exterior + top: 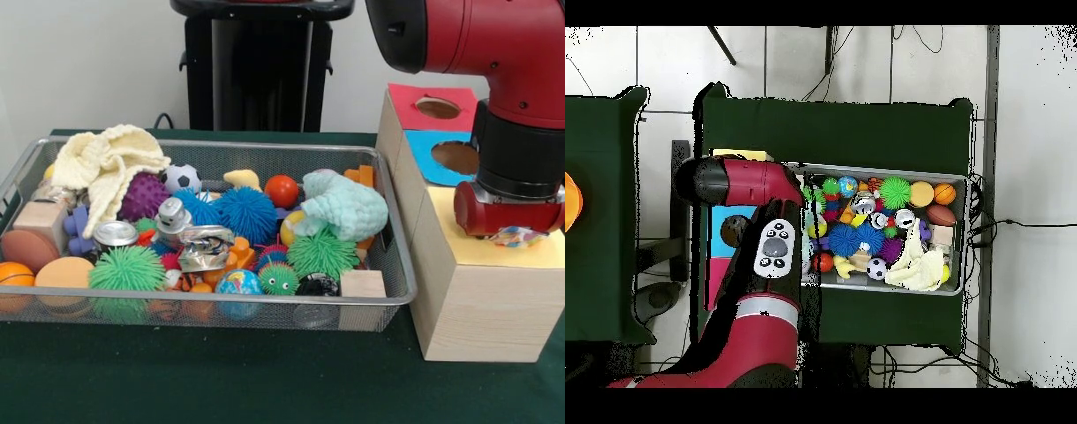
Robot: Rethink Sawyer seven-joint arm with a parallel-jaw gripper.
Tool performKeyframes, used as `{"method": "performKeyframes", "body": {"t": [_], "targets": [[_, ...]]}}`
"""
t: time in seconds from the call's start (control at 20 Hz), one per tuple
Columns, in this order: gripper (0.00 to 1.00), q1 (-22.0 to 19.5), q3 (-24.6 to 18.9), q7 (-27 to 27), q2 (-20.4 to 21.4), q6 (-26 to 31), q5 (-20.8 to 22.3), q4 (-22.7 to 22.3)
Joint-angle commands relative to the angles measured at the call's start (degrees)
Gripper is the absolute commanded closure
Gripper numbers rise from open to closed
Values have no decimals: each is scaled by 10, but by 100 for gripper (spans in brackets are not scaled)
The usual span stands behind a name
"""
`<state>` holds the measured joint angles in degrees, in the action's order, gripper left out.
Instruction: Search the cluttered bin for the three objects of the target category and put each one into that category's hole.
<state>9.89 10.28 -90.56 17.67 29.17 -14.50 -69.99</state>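
My gripper (514,233) hangs at the right, low over the yellow panel (538,252) of the wooden box (477,309). A small multi-coloured object (516,236) peeks out right under the red wrist end; I cannot tell whether it is held. The box's red panel (415,93) and blue panel (424,146) each show a round hole. The yellow panel's hole is hidden. From overhead, the arm (770,245) covers most of the box, and only a yellow strip (743,155) and parts of the blue and red panels show.
The wire bin (388,291) left of the box is packed: yellow knitted cloth (110,163), mint knitted cloth (346,205), blue spiky ball (245,212), green spiky balls (128,268), red ball (282,191), soccer ball (182,177), crushed can (205,247), wooden block (363,284).
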Motion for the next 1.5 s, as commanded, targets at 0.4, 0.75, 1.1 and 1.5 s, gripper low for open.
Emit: {"method": "performKeyframes", "body": {"t": [0.4, 0.75, 1.1, 1.5], "targets": [[0, -40, -67, -133, -135, -126, -5, -46], [0, -48, -79, -122, -129, -105, -6, -49], [0, -71, -106, -101, -109, -120, 1, -70], [0, -61, -98, -109, 22, 2, -16, -132]]}}
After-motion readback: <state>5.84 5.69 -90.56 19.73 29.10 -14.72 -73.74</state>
